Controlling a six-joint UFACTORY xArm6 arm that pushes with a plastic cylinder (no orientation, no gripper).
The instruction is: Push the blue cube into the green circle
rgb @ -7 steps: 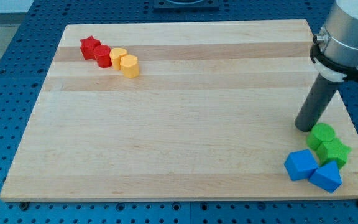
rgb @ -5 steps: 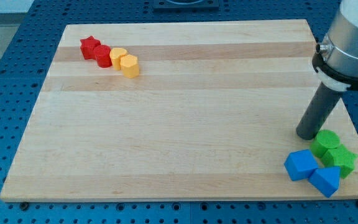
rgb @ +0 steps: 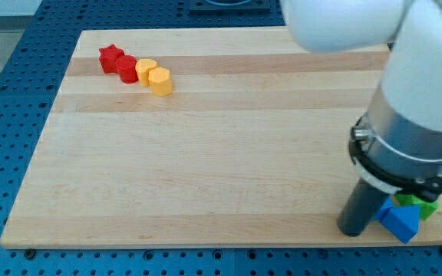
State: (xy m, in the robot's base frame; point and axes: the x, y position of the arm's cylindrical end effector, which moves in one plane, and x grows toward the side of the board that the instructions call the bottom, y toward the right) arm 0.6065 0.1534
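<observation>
My tip [rgb: 354,228] rests on the board near the bottom right corner. The rod and arm cover most of the blocks there. A blue block [rgb: 400,221] shows just right of the tip, touching or nearly touching the rod. A sliver of a green block [rgb: 423,204] shows above and right of it. Part of the blue cube shows between the rod and the blue triangle; the green circle is hidden behind the arm.
A red star [rgb: 110,56], a red block [rgb: 126,67], a yellow block [rgb: 145,70] and a yellow hexagonal block [rgb: 159,80] lie in a row at the top left. The wooden board [rgb: 206,153] sits on a blue perforated table.
The arm has swung down and left; my tip moved from above-left of the green blocks to the left of the blue ones. The green and blue cluster is now mostly hidden.
</observation>
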